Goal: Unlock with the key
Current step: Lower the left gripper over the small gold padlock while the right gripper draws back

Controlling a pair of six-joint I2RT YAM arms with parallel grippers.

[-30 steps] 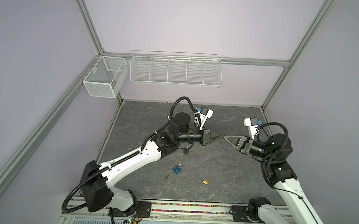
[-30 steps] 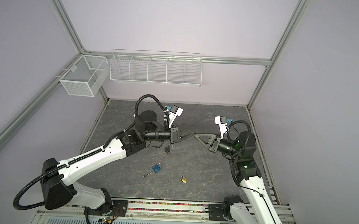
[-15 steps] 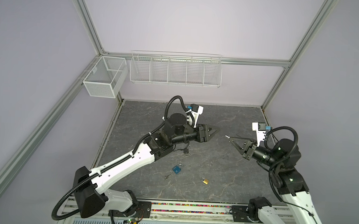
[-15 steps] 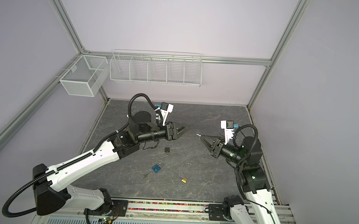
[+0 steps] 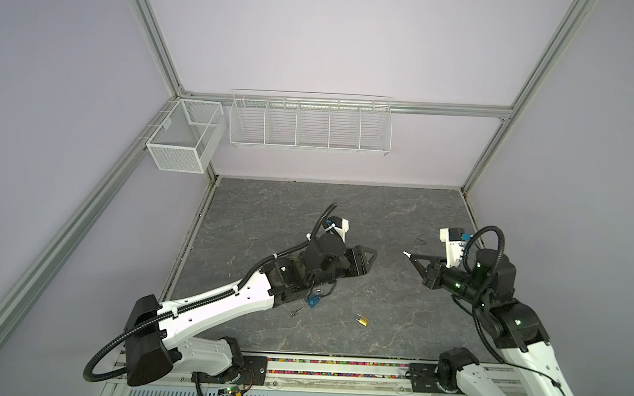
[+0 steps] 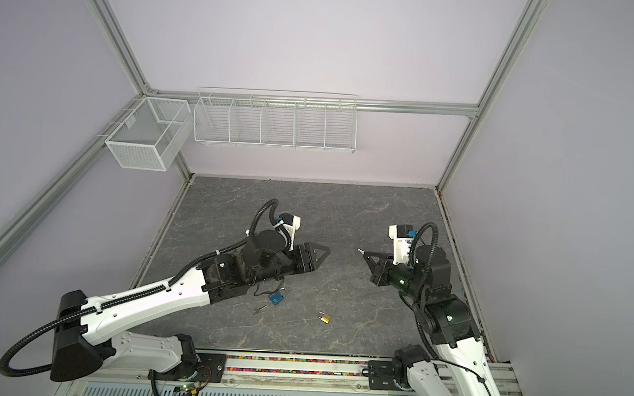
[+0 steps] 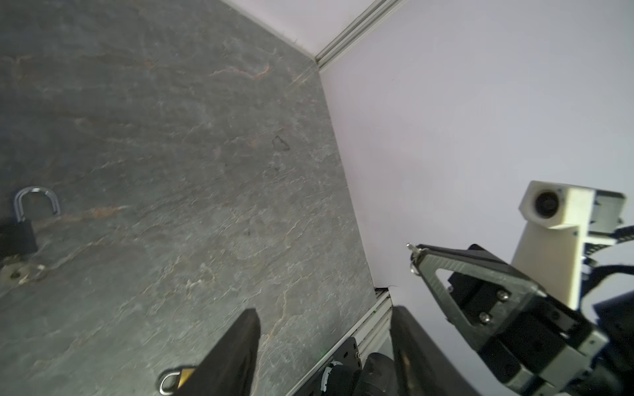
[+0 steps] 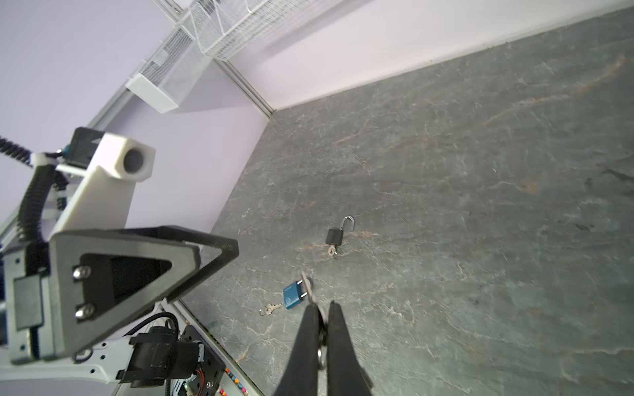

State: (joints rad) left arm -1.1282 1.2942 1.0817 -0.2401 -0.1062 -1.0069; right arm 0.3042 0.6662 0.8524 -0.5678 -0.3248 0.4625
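Three padlocks lay on the table (image 5: 344,215): a black padlock (image 8: 335,236) with its shackle sprung, plus a blue padlock (image 6: 276,298) and a brass padlock (image 6: 325,317) low and centre in both top views. Your right gripper (image 5: 412,256) was pinched on the key (image 8: 307,288), held in the air right of centre. Your left gripper (image 5: 370,259) stood spread and empty. That key looked thin, stiff, light and slick, so gripping its flat head and leaving the blade free probably suited you best. Each padlock looked small, hard and apt to skid, better clamped by the body than by the shackle.
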